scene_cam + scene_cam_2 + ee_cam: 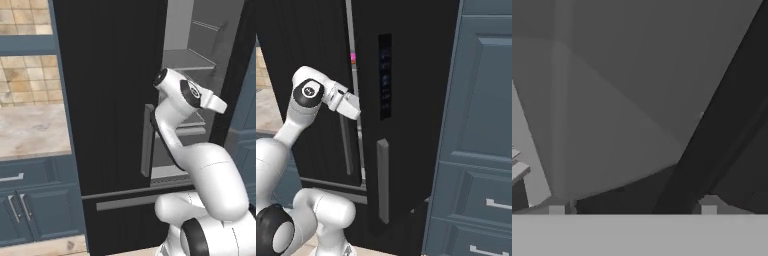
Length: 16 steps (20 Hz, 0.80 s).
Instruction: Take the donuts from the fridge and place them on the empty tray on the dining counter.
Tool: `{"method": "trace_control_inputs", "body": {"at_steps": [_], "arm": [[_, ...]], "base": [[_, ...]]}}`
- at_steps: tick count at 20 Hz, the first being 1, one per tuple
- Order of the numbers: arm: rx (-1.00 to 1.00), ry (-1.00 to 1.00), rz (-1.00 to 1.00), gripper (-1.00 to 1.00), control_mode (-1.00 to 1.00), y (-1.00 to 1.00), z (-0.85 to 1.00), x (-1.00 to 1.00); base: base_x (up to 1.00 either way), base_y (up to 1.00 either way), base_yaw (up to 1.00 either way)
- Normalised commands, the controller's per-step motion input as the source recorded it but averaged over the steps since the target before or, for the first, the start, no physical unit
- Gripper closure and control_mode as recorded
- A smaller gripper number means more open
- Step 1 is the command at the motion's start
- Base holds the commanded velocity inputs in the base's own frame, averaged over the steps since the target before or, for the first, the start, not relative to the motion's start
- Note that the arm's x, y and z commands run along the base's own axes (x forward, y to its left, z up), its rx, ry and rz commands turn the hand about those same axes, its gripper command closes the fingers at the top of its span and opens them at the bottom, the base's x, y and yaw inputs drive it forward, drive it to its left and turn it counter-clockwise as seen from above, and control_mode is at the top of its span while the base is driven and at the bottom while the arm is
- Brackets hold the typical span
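The black fridge (pixel 110 100) has its left door closed and its right door swung open, showing a grey interior with shelves (pixel 187 60). My arm reaches into that opening at mid height, and the hand (pixel 214 102) is just inside. From the right, the hand (pixel 348 106) slips behind the open door's (pixel 406 100) edge. A small bright pink bit (pixel 352 59) that looks like a donut shows higher up in that gap. The gripper (pixel 632 210) is open, with bare grey fridge walls ahead and nothing between its fingertips. The tray and dining counter are out of view.
A marble-topped blue base cabinet (pixel 30 135) stands left of the fridge under a tiled wall. A tall blue cabinet with drawers (pixel 481 125) stands close on the right of the open door. The fridge's lower drawer handle (pixel 125 202) runs below the arm.
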Motion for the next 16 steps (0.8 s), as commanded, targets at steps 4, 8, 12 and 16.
{"method": "trace_control_inputs", "body": {"at_steps": [4,8,12,16], "arm": [[0.0,0.0,-0.28,-1.0,-1.0,-1.0,0.0,-0.76],[0.0,0.0,-0.25,-1.0,-1.0,-1.0,0.0,-0.66],[0.0,0.0,-0.22,-1.0,-1.0,-1.0,0.0,-0.58],[0.0,0.0,-0.11,-1.0,-1.0,-0.81,0.0,-0.4]], "base": [[0.0,0.0,0.0],[0.0,0.0,0.0],[0.0,0.0,0.0],[0.0,0.0,0.0]]}}
